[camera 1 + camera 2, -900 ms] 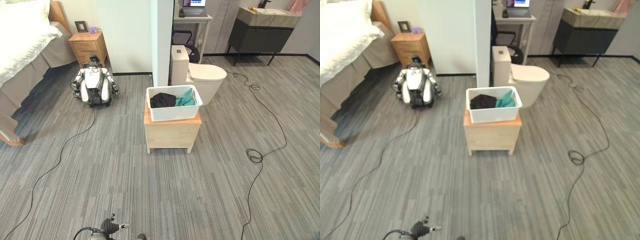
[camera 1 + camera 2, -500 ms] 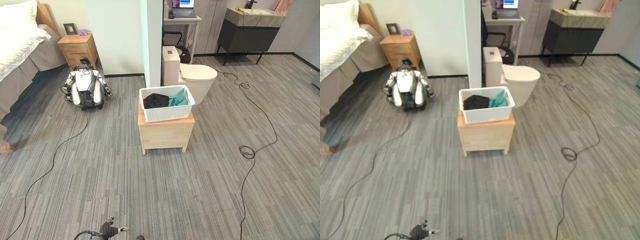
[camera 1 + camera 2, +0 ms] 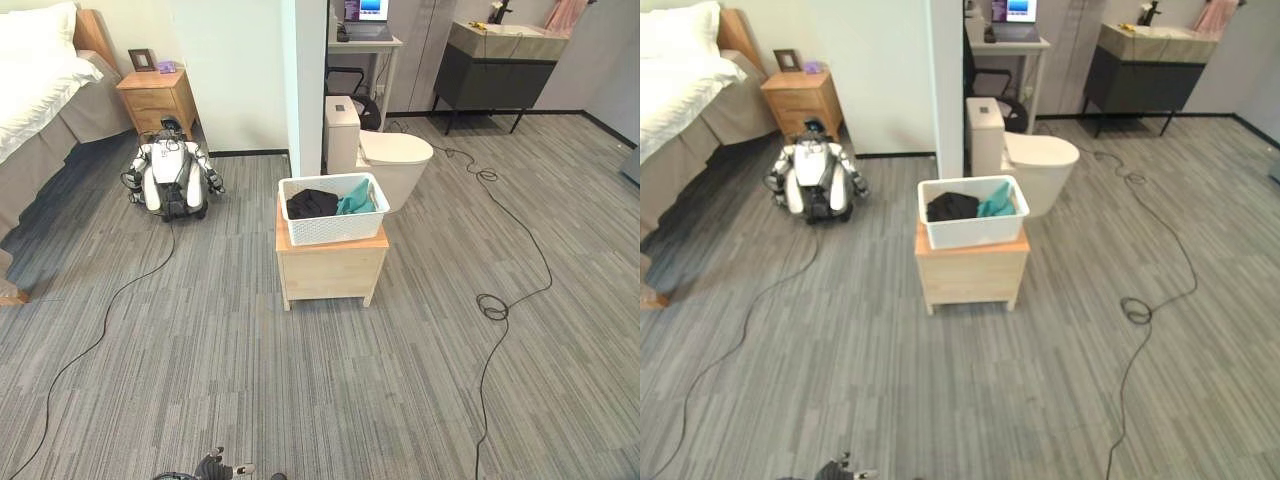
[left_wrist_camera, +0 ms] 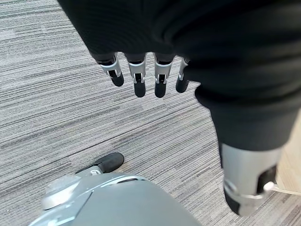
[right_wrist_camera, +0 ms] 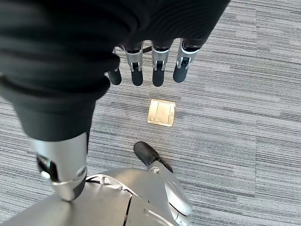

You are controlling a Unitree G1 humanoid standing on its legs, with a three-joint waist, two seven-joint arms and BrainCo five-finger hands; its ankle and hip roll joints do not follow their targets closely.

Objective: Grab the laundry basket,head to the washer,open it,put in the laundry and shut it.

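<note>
Laundry basket: white, perforated walls, sits on top of a small wooden bench in the middle of the room, well away from both hands.
Laundry: a black garment on the left side of the basket, a teal garment on the right, both inside it and touching each other.
Left hand: hangs over the grey striped floor; fingers straight and a little apart, holding nothing.
Right hand: also hanging over the floor; fingers straight, slightly spread, empty.
Floor plate: a small square brass-coloured plate set in the floor, seen past the right hand's fingertips.
Toilet: white, lid down, just behind the bench and to its right, beside the white partition wall.
Second robot: white and black, sitting folded on the floor to the left of the bench, near a wooden nightstand.
Bed: white bedding, far left.
Desk with laptop: beyond the toilet, screen lit.
Vanity: dark cabinet with a pale top, far right at the back.
Cable: black, runs along the floor right of the bench and coils in a small loop.
</note>
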